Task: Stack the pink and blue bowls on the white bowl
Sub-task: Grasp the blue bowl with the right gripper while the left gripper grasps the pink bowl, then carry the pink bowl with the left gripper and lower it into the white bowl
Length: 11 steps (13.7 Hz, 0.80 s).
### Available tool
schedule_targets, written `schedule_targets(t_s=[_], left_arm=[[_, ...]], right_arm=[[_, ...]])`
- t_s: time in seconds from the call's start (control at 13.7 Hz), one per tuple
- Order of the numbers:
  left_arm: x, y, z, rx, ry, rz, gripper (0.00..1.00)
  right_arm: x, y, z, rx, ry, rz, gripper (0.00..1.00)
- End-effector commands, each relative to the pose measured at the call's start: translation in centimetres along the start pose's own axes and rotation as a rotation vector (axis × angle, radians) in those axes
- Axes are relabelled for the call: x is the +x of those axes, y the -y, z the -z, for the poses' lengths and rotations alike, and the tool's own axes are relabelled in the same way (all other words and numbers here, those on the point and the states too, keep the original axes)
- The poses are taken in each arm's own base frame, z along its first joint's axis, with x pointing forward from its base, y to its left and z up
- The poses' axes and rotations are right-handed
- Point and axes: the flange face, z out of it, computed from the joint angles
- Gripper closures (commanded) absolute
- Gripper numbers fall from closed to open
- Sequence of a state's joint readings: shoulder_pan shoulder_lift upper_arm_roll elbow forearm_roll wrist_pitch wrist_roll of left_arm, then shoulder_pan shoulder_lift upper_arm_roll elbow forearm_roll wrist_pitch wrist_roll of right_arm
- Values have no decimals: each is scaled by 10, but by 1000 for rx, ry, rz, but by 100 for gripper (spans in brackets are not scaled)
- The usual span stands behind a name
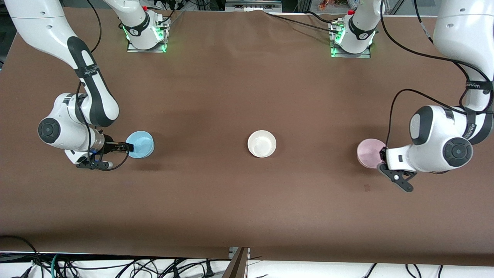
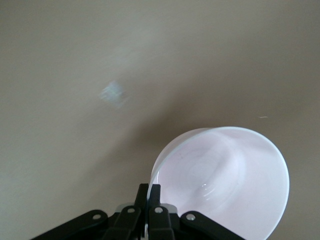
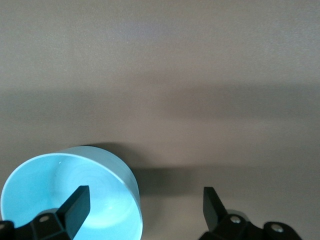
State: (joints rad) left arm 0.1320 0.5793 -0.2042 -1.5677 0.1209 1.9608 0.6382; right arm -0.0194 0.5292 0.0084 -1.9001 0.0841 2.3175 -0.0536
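Observation:
The white bowl [image 1: 262, 143] stands upright at the middle of the table. The pale pink bowl [image 1: 369, 153] is toward the left arm's end. My left gripper [image 1: 383, 157] is shut on its rim, one finger inside and one outside; in the left wrist view the gripper [image 2: 149, 189] pinches the rim of the pink bowl [image 2: 225, 180]. The light blue bowl [image 1: 141, 144] is toward the right arm's end. My right gripper [image 1: 121, 156] is open at its rim. In the right wrist view [image 3: 144, 200] one finger is over the blue bowl's [image 3: 45, 190] inside and the other is well outside.
The brown table cloth [image 1: 247, 96] is bare between the three bowls. The two arm bases [image 1: 146, 33] [image 1: 353, 36] stand along the edge farthest from the front camera. A small dark mark [image 1: 367, 187] lies on the cloth near the left gripper.

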Motion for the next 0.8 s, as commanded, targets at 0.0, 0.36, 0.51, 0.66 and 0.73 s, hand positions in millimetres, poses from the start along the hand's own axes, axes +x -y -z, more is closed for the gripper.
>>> schedule_targets(t_s=[0.0, 0.36, 0.51, 0.66, 0.73], left_arm=[[35, -50, 21, -39, -4, -38, 100], [102, -158, 10, -151, -20, 227, 100], [143, -209, 8, -203, -61, 356, 100], [172, -243, -8, -218, -109, 477, 100], [183, -257, -16, -224, -136, 520, 100]], right_arm=[[-1, 2, 1, 19, -1, 30, 0], [-5, 3, 2, 22, 28, 48, 0], [-6, 3, 0, 22, 31, 48, 11], [-6, 3, 1, 22, 31, 48, 38], [-6, 3, 1, 23, 31, 47, 50]])
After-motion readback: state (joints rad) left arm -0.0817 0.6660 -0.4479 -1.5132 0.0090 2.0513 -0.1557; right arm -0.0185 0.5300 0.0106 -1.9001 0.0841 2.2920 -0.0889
